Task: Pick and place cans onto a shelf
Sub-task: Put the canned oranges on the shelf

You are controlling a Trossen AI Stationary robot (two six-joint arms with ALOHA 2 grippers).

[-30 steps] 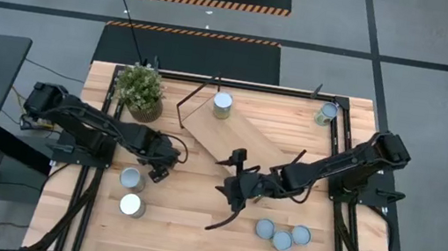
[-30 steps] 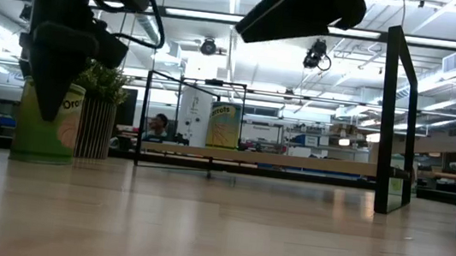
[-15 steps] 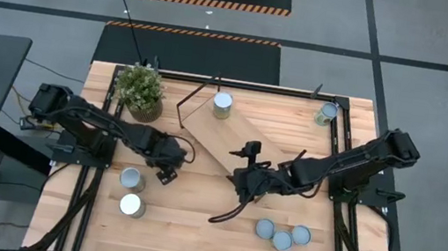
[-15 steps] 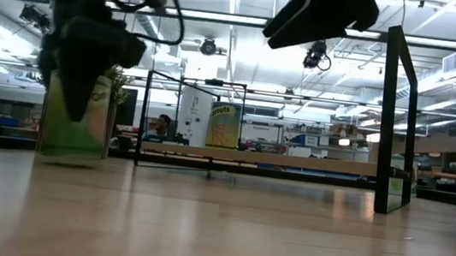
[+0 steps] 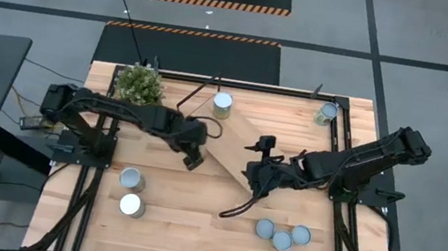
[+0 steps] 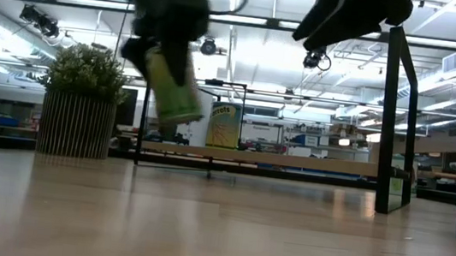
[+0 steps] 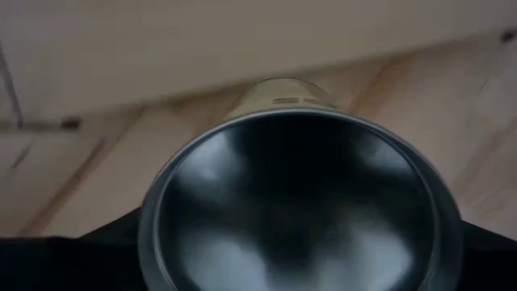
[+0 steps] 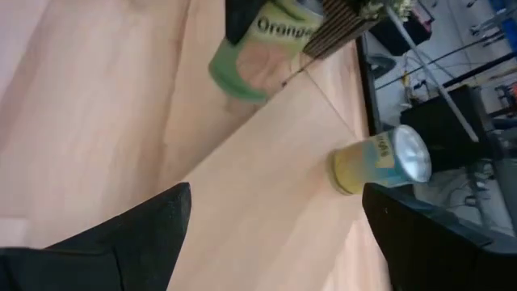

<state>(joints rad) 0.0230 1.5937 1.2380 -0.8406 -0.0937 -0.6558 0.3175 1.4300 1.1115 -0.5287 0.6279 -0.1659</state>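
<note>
Wooden tabletop (image 5: 191, 227) carries a slanted shelf (image 5: 236, 136) where the left gripper (image 5: 193, 157), jaws clamped on a green Oranges can (image 6: 171, 87), hangs tilted at its left edge, the right gripper (image 5: 254, 173), jaws spread wide and empty, hovering over its right end.
</note>
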